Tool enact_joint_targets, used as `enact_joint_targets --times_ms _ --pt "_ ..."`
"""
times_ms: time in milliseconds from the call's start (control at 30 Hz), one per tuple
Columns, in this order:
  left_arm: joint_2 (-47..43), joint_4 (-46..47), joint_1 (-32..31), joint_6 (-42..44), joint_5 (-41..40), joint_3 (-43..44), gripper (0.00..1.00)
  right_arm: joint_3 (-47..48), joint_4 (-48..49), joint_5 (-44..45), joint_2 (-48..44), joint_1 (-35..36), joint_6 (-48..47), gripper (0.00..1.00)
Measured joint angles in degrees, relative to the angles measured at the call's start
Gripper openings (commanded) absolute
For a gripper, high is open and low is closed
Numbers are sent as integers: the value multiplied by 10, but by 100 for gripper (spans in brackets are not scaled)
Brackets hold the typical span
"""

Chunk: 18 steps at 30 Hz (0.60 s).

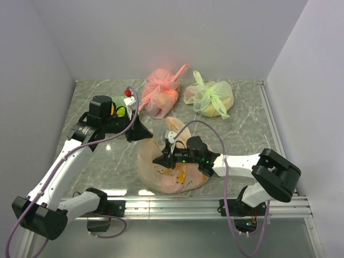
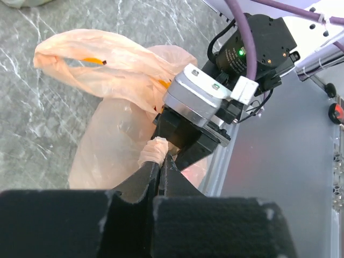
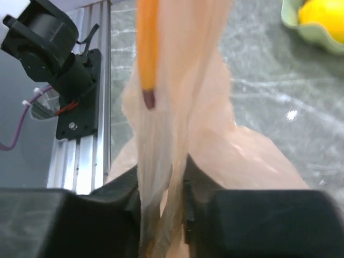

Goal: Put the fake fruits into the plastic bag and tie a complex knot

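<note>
The marble bench point(image 1: 247, 129) carried the pale orange plastic bag point(image 1: 174, 174) close to its front rail, with room to the bag's left. The left fingers point(image 2: 144, 180), nearly pressed together, nipped a twisted handle end. The right fingers point(image 3: 204, 188) pinched a taut handle strip. Printed bananas point(image 1: 181, 176) showed orange on the plastic.

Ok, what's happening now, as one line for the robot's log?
left fingers: shut on twisted end of plastic bag | right fingers: shut on bag handle | knot: none yet | yellow fruit: in green dish
</note>
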Motion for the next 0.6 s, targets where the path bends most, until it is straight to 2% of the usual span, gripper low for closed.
enact_joint_targets --times_ms 33,67,100,200,233,267,300,333,367,500,600 --pt "0 7 0 -5 -1 -5 0 -4 0 2 0 0 6 7" --pt "0 17 0 -10 -2 -11 0 -7 0 5 0 0 11 0" --pt "0 23 0 -13 -5 -17 1 -9 0 9 0 0 18 0" --pt "-2 38 1 -13 -19 -30 52 -11 -3 23 3 0 31 0" --pt "-4 38 2 -12 -28 -31 72 -12 -5 31 5 0 33 0" --pt "-9 38 4 -8 -36 -33 77 -12 -7 39 8 0 35 0" --pt "-17 34 7 -7 -47 -38 79 -12 -10 46 11 0 36 0" --pt "-28 28 11 0 -59 -45 88 -12 -14 54 12 0 36 0" --pt "-40 23 17 12 -67 -56 91 -12 -16 61 12 0 37 0" --pt "-87 -14 30 67 -101 -119 94 -12 -19 82 12 -2 38 0" --pt "-72 -31 30 89 -118 -153 99 -10 -23 91 13 -2 40 0"
